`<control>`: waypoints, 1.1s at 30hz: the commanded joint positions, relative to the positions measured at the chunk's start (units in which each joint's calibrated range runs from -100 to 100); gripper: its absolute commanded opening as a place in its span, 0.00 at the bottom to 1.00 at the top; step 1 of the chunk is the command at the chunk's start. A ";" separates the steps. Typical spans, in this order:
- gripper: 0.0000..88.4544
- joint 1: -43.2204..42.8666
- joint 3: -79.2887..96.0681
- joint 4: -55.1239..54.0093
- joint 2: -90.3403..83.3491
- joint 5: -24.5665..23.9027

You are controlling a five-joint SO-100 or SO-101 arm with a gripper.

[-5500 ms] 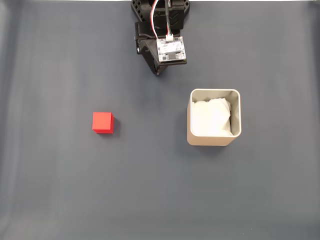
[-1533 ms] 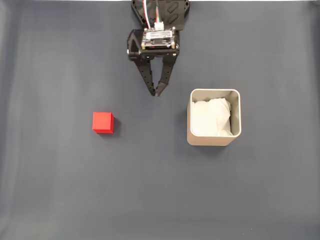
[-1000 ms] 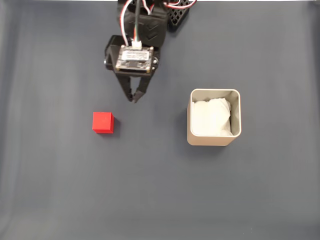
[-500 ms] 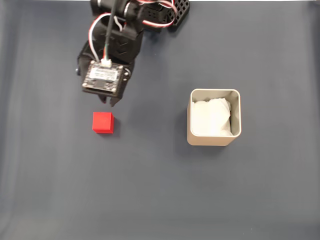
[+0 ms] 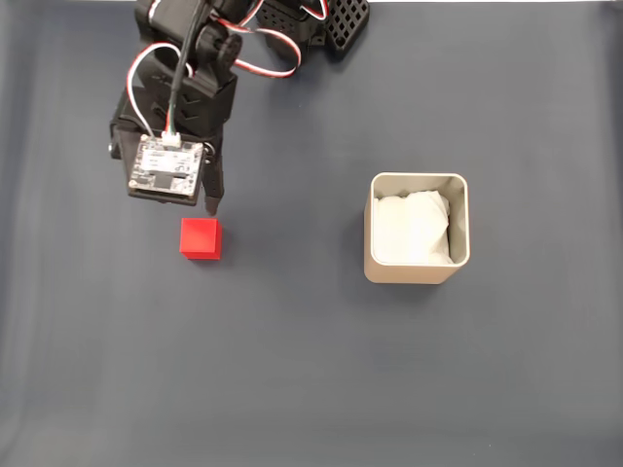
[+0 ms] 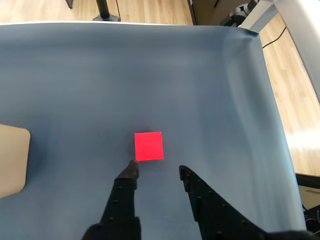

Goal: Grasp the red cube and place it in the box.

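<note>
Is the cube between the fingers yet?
No: in the wrist view the red cube lies just ahead of the open gripper, touching nothing.

The tool (image 6: 157, 170) has swung over beside the red cube (image 5: 201, 237).

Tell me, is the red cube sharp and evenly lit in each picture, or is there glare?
Fixed view: the red cube is sharp, softly lit, its faces distinct. Wrist view: the cube glows flat and oversaturated, without visible edges between faces; the open tool is in focus.
</note>
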 commanded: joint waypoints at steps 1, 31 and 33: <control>0.32 1.11 -3.60 -1.08 0.25 0.83; 0.54 -2.81 -0.87 -7.14 2.95 -2.05; 0.54 -3.30 -0.68 -8.20 4.25 -2.34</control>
